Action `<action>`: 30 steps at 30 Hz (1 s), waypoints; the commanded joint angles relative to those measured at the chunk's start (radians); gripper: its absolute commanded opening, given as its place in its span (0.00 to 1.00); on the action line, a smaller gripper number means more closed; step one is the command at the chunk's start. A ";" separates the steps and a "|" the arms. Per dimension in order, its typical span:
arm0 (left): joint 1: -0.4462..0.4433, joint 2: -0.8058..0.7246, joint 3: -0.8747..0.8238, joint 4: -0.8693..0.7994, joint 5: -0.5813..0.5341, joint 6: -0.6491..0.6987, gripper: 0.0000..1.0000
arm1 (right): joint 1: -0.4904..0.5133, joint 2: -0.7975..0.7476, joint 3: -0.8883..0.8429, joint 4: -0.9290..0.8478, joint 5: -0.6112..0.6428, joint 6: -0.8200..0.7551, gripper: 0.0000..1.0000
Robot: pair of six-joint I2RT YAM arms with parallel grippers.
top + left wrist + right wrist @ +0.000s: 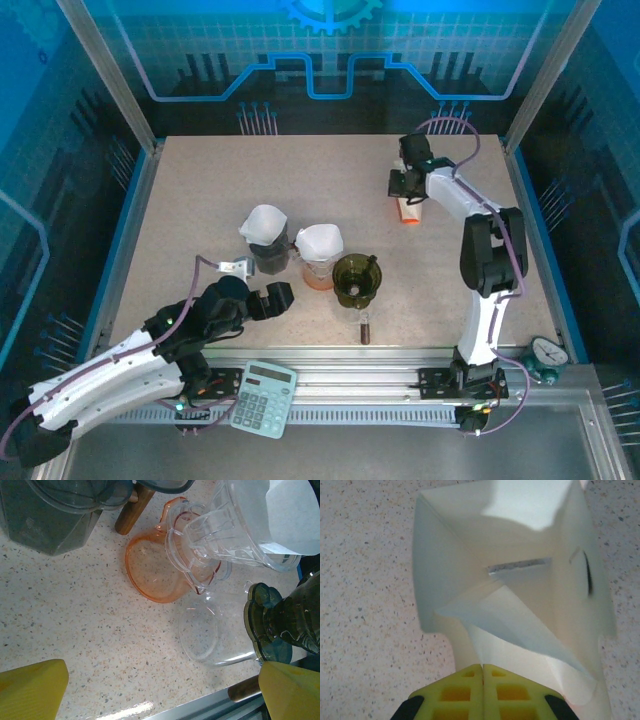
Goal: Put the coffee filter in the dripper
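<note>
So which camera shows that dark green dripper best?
The top external view: the dark green dripper sits whole, open mouth up. The left wrist view catches part of its side and base at the right edge.

Both arms are built of white shells and black joint housings: the left arm (pixel 110 375) has long white links and a bulky black wrist, while the right arm (pixel 482 300) has a white lower link, a black elbow block and a white forearm. A thin purple left cable (pixel 200 262) and a matching right cable (pixel 452 119) stand off the wrists in loops. The left fingers (pixel 31 690) are plain yellow wedges, and the right fingers (pixel 462 692) are yellow with square recessed pockets and black edges.
</note>
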 commanded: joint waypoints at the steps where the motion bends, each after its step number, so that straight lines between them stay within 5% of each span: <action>1: 0.000 0.000 0.030 0.012 -0.005 0.027 0.99 | -0.008 -0.121 -0.060 0.038 0.009 -0.013 0.00; 18: 0.002 -0.013 0.071 -0.053 0.000 0.016 0.99 | 0.079 -0.816 -0.470 -0.056 -0.079 -0.016 0.00; 23: 0.003 -0.027 0.091 -0.085 -0.005 0.017 0.99 | 0.176 -1.020 -0.461 -0.208 -0.185 -0.064 0.00; 30: 0.004 -0.022 0.119 -0.117 -0.010 0.027 0.99 | 0.322 -1.072 -0.318 -0.468 -0.265 -0.107 0.00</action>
